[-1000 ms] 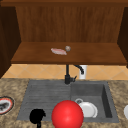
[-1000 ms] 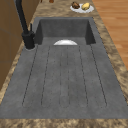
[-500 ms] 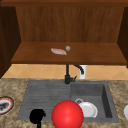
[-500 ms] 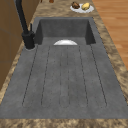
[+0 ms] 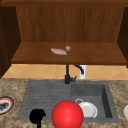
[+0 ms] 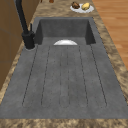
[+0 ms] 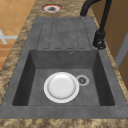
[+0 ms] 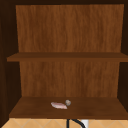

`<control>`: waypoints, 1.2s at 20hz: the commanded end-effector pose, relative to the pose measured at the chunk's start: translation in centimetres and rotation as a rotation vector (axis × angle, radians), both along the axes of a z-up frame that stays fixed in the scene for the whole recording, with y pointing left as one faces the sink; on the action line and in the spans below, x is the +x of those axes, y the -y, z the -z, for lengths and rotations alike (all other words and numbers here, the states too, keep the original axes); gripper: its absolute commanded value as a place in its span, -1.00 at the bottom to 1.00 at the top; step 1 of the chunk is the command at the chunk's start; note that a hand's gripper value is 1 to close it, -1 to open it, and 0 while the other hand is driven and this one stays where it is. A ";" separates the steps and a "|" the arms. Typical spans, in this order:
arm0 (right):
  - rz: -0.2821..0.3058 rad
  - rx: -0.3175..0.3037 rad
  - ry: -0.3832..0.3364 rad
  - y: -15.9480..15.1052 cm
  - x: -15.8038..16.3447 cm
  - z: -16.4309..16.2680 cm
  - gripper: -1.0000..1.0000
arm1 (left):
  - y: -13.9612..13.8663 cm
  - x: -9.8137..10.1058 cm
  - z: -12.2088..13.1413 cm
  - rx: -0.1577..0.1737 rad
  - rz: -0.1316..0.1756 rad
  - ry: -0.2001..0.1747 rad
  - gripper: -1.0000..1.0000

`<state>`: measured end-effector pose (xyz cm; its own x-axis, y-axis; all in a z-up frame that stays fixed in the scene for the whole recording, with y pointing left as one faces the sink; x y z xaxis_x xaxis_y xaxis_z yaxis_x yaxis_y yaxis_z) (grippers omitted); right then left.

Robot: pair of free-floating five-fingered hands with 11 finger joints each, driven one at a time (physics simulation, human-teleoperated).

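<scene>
One hand, fingers unreadable, is hovering at the sink's front-left edge, beside a red ball; a plate is lying in the basin.

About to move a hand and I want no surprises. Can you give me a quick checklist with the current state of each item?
1. Left hand located: ok, low in the front view, left of the red ball.
2. Hand apart from ball: cannot tell; there is a gap in the front view, but depth is unclear.
3. White plate flat in basin: ok, beside the drain.
4. Faucet upright behind sink: ok.
5. Pink piece and grey lump resting on lower shelf: ok.
</scene>
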<state>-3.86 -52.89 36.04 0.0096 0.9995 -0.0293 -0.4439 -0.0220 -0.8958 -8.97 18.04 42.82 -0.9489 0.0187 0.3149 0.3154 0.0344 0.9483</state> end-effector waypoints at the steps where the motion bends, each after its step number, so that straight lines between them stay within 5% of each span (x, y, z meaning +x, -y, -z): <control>1: 0.045 -0.058 -0.024 -1.0 0.0 -2.1 -1.00 | 0.0 0.0 0.0 0.000 0.000 0.000 0.00; 16: 0.152 -0.157 -0.035 -4.7 -0.5 -10.6 -1.00 | 0.0 0.0 0.0 0.000 0.000 0.000 0.00; 24: 0.150 -0.180 -0.033 -5.0 0.7 -14.0 -1.00 | 0.0 0.0 0.0 0.000 0.000 0.000 0.00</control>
